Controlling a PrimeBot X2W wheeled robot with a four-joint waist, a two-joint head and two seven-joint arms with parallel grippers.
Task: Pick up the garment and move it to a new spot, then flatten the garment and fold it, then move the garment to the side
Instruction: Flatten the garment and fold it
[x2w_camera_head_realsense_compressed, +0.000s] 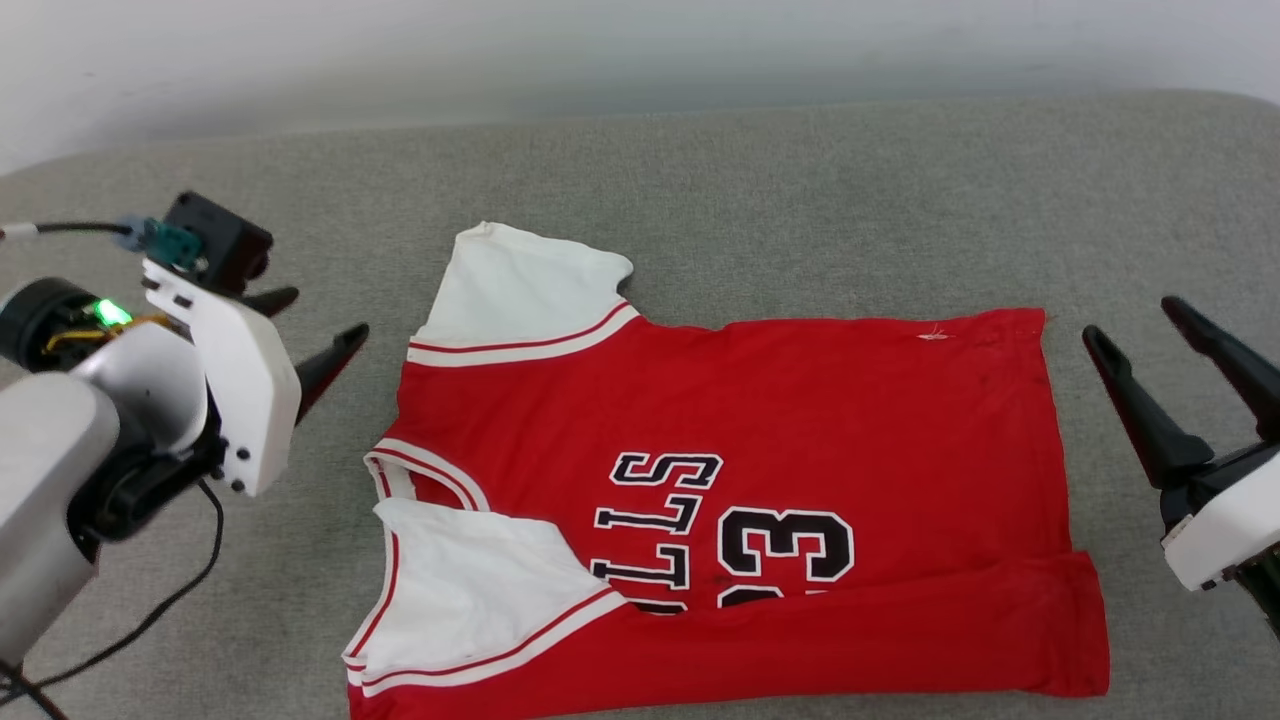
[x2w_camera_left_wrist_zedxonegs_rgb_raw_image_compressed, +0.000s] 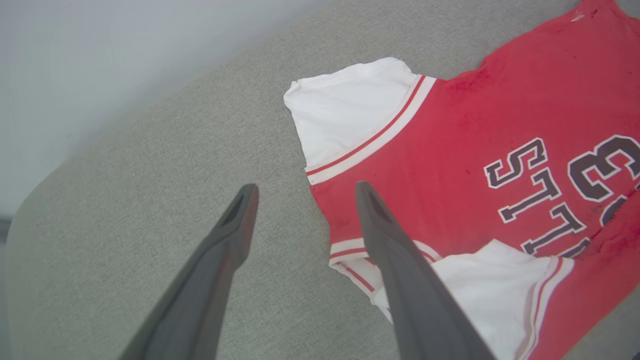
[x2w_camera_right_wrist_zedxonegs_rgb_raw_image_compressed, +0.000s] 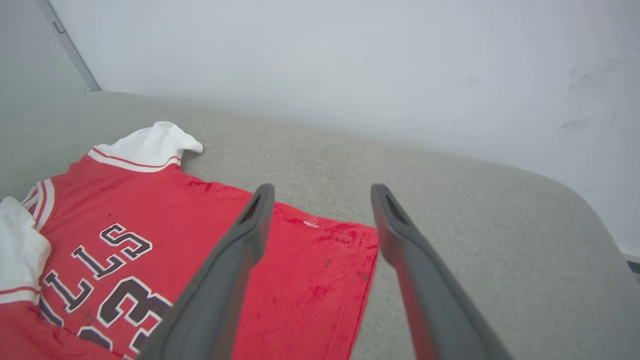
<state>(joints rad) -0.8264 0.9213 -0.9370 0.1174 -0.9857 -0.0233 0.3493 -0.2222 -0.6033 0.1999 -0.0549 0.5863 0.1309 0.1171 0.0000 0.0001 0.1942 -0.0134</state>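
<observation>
At the left of the head view the left hand sits released beside the garment's collar end. Its two dark fingers are spread with nothing between them, and a thin black cable trails below its pale forearm across the grey cloth-covered bench. In the left wrist view one finger lies over bare bench, and the other crosses the picture in front of the striped neckline. The garment lies in the middle of the frame, collar to the left and hem to the right, front side up. Its far white sleeve is spread toward the upper left. The near sleeve is turned in over the chest. A long strip of red along the bottom edge is folded up, covering part of the black letters and the 23. The cloth is mostly flat, with slight ripples near the hem. At the right edge the right hand is also released, fingers apart and gripping nothing, just beside the hem. In the right wrist view its fingers frame the hem's far corner, with a pale wall behind.
</observation>
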